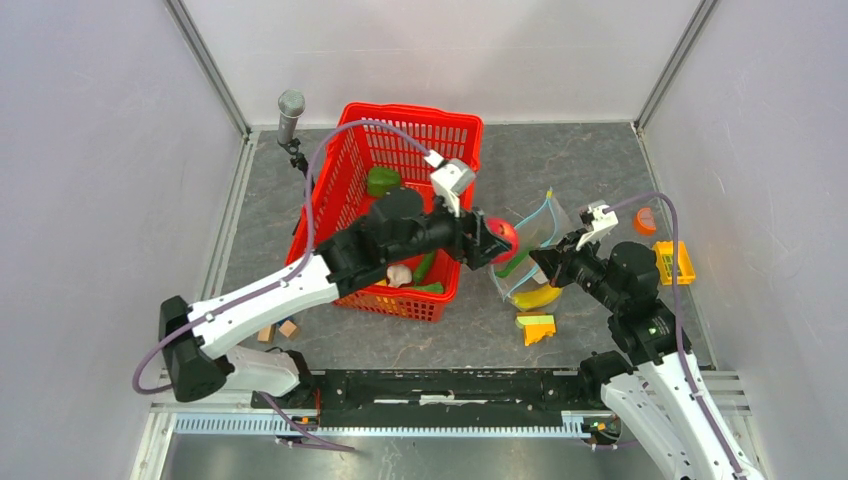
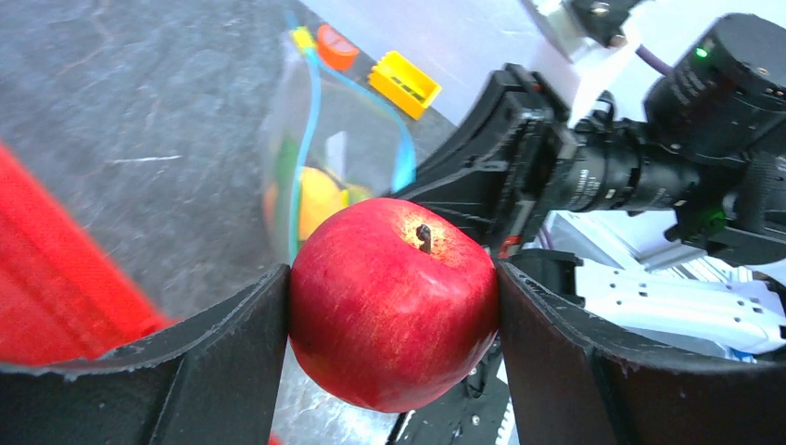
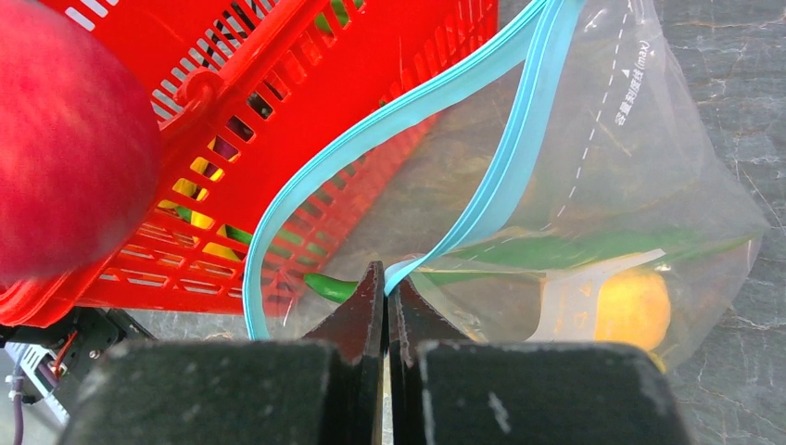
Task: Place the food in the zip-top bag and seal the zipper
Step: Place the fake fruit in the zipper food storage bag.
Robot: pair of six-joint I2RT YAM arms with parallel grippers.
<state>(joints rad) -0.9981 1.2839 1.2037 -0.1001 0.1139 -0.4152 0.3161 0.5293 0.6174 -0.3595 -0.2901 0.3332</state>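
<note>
- At mid-frame in the top view, the red apple [image 1: 503,238] hangs just left of the zip-top bag [image 1: 540,240], clamped between the fingers of my left claw [image 2: 391,283].
- My right claw [image 3: 386,278] is pressed together on the blue zipper [image 3: 500,176] at the lower middle of its wrist view, holding the mouth up and parted.
- Inside the bag lie a yellow fruit [image 3: 633,306] and a green pepper [image 3: 575,248].
- As I judge it, the mouth looks narrow for the apple. If I shove it against the rim, the strip could slip out of my right claw's pinch and the bag would sag shut.
- Letting go short of the opening would likely send the round apple rolling across the worktop [image 1: 580,160].
- Left of the apple, the red basket [image 1: 410,109] holds more food, and swinging wide could knock its wall.
</note>
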